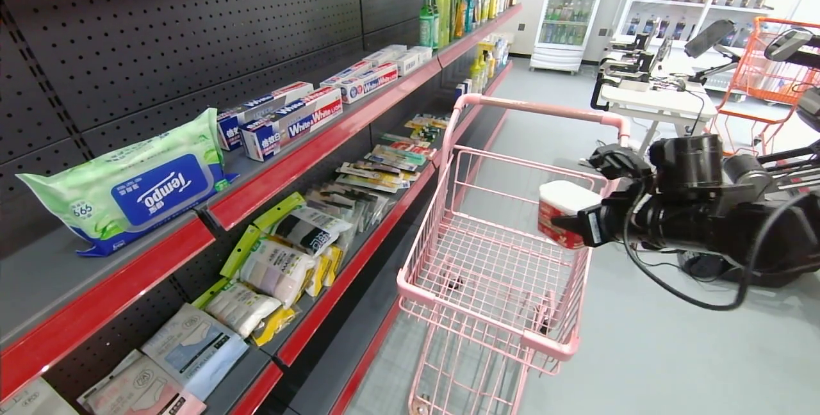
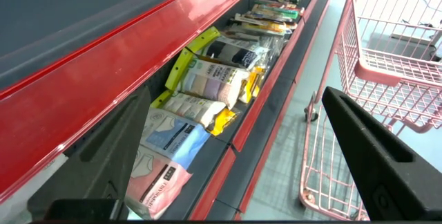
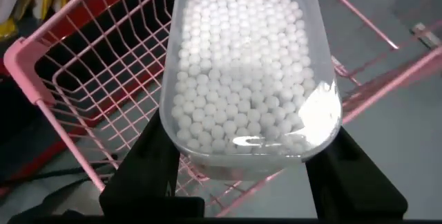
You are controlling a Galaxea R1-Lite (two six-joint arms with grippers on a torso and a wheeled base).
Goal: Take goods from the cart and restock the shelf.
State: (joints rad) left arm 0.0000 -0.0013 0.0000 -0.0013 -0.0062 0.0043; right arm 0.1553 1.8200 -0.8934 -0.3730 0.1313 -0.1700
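Tub in hand over the cart, shelf to follow.

My right gripper [image 3: 245,172] is clamped on 2 opposite sides of the tub of white beads [image 1: 560,210]. It holds the tub upright over the right-hand rim of the pink cart [image 1: 416,293], high enough, I judge, to clear the wire. My left gripper [image 2: 231,103] hangs spread wide with nothing in it, beside the packets [image 2: 207,86] on the lower shelf and out of the carrying arm's way. Farther off, the top shelf [image 1: 288,165] shows bare grey board near the wipes pack [image 1: 138,187], short of the toothpaste boxes [image 1: 295,122]. That looks a likely landing spot.
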